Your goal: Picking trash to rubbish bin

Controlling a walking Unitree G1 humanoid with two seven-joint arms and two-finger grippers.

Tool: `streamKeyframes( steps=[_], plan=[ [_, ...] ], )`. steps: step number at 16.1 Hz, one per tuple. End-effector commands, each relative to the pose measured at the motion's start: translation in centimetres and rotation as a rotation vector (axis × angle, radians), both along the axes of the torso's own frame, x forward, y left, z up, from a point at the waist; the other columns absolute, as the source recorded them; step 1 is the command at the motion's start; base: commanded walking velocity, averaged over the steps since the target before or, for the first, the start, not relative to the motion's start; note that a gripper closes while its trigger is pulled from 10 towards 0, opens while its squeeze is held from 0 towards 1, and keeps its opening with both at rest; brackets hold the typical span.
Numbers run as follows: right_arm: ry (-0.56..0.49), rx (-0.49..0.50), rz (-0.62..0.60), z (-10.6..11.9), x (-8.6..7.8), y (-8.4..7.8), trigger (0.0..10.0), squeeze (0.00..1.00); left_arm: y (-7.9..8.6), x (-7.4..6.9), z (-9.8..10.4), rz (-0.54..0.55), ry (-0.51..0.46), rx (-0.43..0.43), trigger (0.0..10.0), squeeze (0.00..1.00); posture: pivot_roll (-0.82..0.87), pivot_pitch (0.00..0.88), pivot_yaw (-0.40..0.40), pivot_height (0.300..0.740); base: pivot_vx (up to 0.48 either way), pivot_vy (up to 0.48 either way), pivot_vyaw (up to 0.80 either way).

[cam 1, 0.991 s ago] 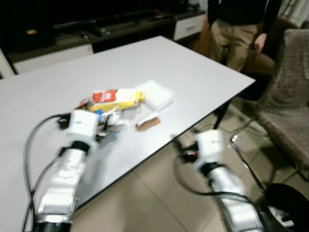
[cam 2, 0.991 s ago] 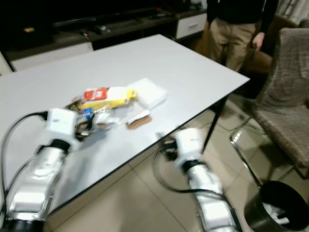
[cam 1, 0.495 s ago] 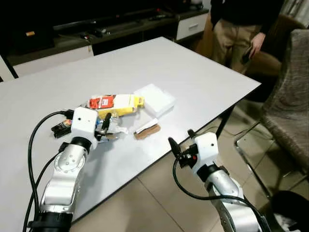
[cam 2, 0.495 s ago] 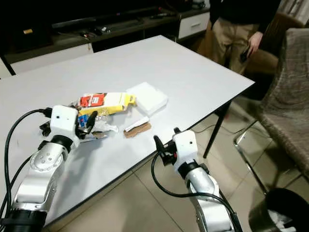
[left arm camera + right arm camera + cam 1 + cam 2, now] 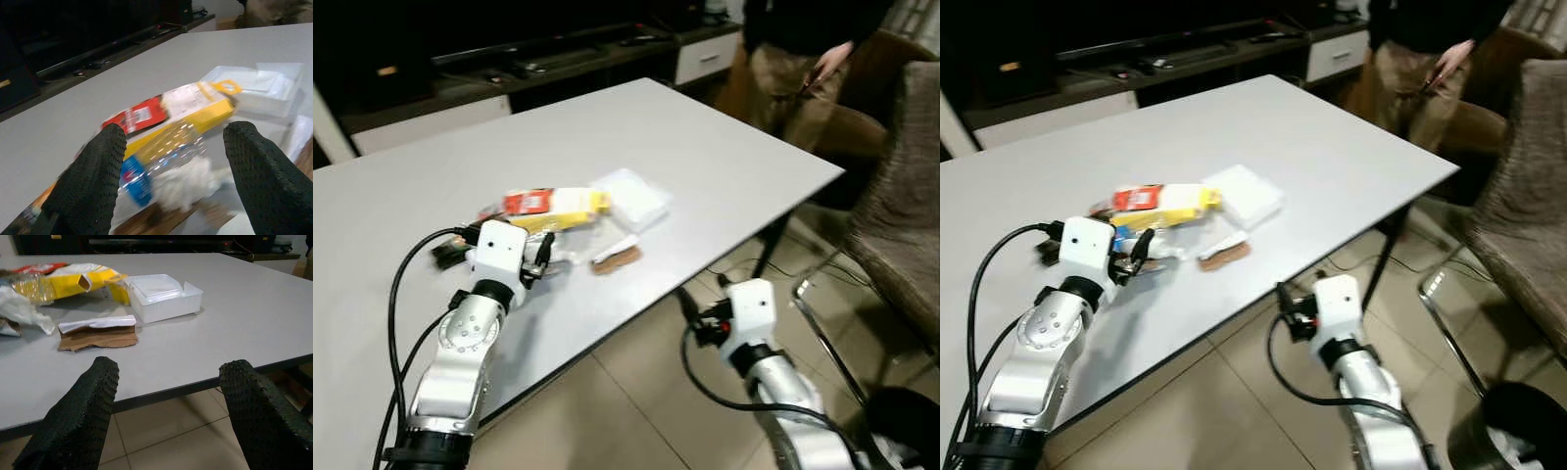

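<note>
Left fingers (image 5: 98, 181) spread around crumpled wrapper (image 5: 183, 183), right fingers (image 5: 83, 421) spread below table (image 5: 254, 318) edge

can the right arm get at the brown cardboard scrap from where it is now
Probably yes: the right gripper hangs open just off the table edge, facing the cardboard scrap, with bare tabletop between them.

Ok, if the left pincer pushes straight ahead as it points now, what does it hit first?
Probably the crumpled clear wrapper lying between the open left pincer fingers, with the yellow packet just behind it; depth is uncertain.
</note>
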State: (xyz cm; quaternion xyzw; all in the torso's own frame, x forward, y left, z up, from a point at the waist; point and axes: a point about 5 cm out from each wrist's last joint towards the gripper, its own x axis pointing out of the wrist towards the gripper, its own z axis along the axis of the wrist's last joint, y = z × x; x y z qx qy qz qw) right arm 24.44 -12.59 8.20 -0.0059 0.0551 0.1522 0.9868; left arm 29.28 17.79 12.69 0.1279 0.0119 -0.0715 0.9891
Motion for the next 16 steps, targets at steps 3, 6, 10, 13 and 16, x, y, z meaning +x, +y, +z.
streamKeyframes(
  steps=[3, 6, 10, 13, 16],
  plan=[
    [0.008, 0.009, -0.005, 0.03, 0.16, -0.05, 10.0, 0.00, 0.03, -0.06, 0.20, -0.008, -0.006, 0.003, 10.0, 0.00, -0.07, 0.000, -0.008, 0.740, 0.000, 0.476, -0.46],
    [0.002, -0.005, -0.009, 0.13, 0.38, -0.13, 10.0, 0.00, -0.09, 0.11, 0.22, -0.008, -0.007, -0.002, 10.0, 0.00, -0.08, 0.000, -0.009, 0.740, 0.000, 0.480, 0.00],
    [0.003, -0.008, -0.022, 0.09, 0.36, -0.25, 10.0, 0.00, -0.09, 0.14, 0.25, -0.010, -0.009, 0.001, 10.0, 0.00, -0.08, 0.000, -0.003, 0.740, 0.000, 0.480, 0.00],
    [0.003, -0.005, -0.028, 0.07, 0.35, -0.23, 10.0, 0.00, -0.13, 0.21, 0.27, -0.015, -0.009, 0.003, 10.0, 0.00, -0.08, 0.000, -0.001, 0.740, 0.000, 0.480, 0.00],
    [0.002, -0.005, -0.031, 0.08, 0.34, -0.23, 10.0, 0.00, -0.24, 0.35, 0.44, -0.020, -0.015, 0.053, 10.0, 0.00, -0.08, 0.000, 0.000, 0.740, 0.000, -0.320, 0.00]
  ],
)
